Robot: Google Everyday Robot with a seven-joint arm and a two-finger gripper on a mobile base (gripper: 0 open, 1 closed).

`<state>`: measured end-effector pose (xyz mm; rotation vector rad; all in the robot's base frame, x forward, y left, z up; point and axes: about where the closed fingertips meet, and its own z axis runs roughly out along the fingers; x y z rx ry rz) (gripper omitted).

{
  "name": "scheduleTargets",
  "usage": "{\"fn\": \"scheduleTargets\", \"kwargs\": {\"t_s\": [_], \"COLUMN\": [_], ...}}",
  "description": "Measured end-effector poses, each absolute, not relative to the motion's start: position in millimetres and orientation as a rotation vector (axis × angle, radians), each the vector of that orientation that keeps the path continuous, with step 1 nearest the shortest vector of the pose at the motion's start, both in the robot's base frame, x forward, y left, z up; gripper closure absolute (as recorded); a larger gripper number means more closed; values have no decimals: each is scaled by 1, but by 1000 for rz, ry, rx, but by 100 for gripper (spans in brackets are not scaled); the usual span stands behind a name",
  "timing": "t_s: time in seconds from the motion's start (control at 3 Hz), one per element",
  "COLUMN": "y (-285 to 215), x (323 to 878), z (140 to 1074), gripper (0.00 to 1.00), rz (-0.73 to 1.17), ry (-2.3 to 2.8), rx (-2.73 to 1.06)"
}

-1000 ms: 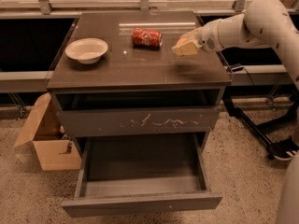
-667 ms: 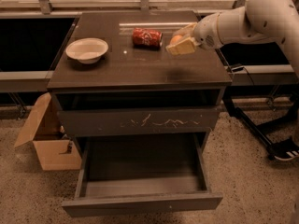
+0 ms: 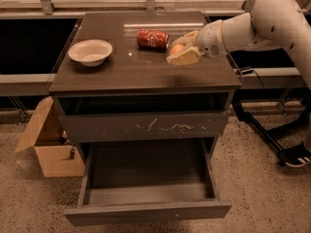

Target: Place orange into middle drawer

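Note:
The orange (image 3: 177,48) is held above the cabinet top, just right of the red soda can. My gripper (image 3: 182,48) reaches in from the right a little above the tabletop. Its pale fingers (image 3: 185,58) are closed around the orange, which shows between them. The middle drawer (image 3: 148,211), with a plain dark grey front, is pulled out at the bottom of the cabinet, and its grey inside shows. Above it is the shut drawer front with white scratch marks (image 3: 160,127).
A red soda can (image 3: 152,38) lies on its side next to the orange. A white bowl (image 3: 90,51) stands at the left of the top. An open cardboard box (image 3: 48,147) is on the floor at the left. The robot's base and cables (image 3: 286,149) are at the right.
My gripper has moved left across the cabinet top, toward the soda can. The orange now shows between its fingers. The can, bowl and drawers have not moved.

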<state>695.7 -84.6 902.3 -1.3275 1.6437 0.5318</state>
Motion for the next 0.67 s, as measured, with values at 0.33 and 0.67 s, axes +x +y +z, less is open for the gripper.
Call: {"fn": "scheduleTargets", "kwargs": {"t_s": [0.33, 0.67], "y": [-61, -32], "x": [653, 603], "z": [900, 873], "gripper": [100, 100], "rz": [599, 697], "ry": [1533, 1455], "rx": [-1399, -1455]}}
